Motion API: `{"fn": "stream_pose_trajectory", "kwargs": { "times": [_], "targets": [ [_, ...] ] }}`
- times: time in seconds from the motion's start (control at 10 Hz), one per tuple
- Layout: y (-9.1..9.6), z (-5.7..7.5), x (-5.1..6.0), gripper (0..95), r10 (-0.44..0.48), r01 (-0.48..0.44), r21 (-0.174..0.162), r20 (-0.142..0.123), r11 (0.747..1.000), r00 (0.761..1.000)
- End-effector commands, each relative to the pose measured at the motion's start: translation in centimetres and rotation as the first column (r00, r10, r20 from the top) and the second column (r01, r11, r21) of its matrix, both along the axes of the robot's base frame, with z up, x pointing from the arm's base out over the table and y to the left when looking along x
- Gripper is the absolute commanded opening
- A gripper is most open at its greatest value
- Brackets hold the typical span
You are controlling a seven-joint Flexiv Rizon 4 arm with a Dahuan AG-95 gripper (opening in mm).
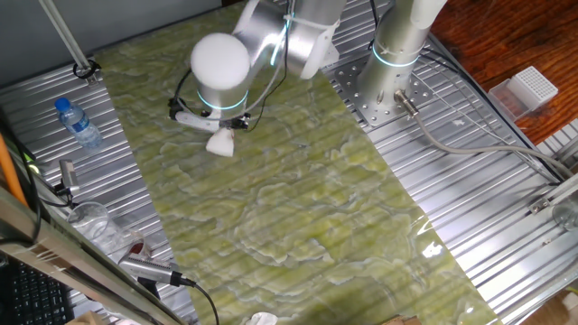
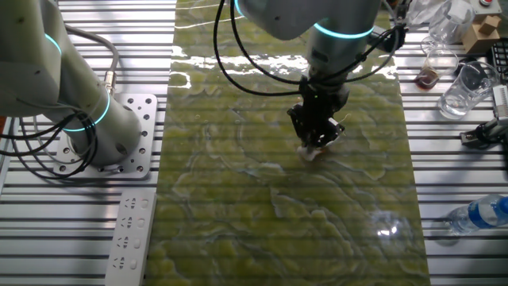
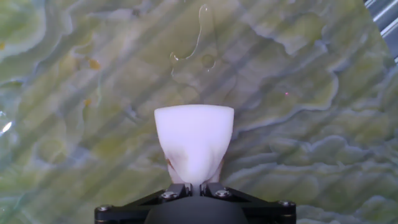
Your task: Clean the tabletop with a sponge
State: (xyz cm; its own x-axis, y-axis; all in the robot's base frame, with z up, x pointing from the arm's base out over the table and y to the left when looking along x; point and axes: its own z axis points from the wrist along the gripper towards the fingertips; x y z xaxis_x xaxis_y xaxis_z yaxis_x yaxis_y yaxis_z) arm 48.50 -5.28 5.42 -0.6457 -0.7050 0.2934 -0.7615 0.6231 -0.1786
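Note:
The tabletop (image 1: 298, 208) is a green-yellow marbled sheet with pale wavy veins; it also shows in the other fixed view (image 2: 238, 206) and fills the hand view (image 3: 311, 124). My gripper (image 3: 194, 184) is shut on the sponge (image 3: 194, 140), a white soft block pinched at its base between the jaws. The sponge (image 1: 221, 142) hangs below the hand over the sheet's far left part; in the other fixed view the sponge (image 2: 309, 152) sits at or just above the sheet. A clear puddle (image 3: 198, 56) lies just ahead of the sponge.
Ribbed silver metal surrounds the sheet. A water bottle (image 1: 78, 123), glassware (image 1: 90, 221) and a black tool (image 1: 149, 269) lie on the left. The arm's base (image 1: 393, 68) stands at the back right. A white scrap (image 1: 262, 319) lies at the near edge. Water glints (image 2: 386, 230) on the sheet.

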Motion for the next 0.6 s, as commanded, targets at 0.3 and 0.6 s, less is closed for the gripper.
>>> {"fn": "stream_pose_trajectory", "kwargs": {
  "times": [0.3,0.6],
  "targets": [
    [-0.1,0.4,0.8,0.0,-0.062,0.049,0.153,0.085,0.987,0.994],
    [-0.1,0.6,1.4,0.0,-0.084,0.059,0.214,0.109,0.975,0.990]
  ]
}}
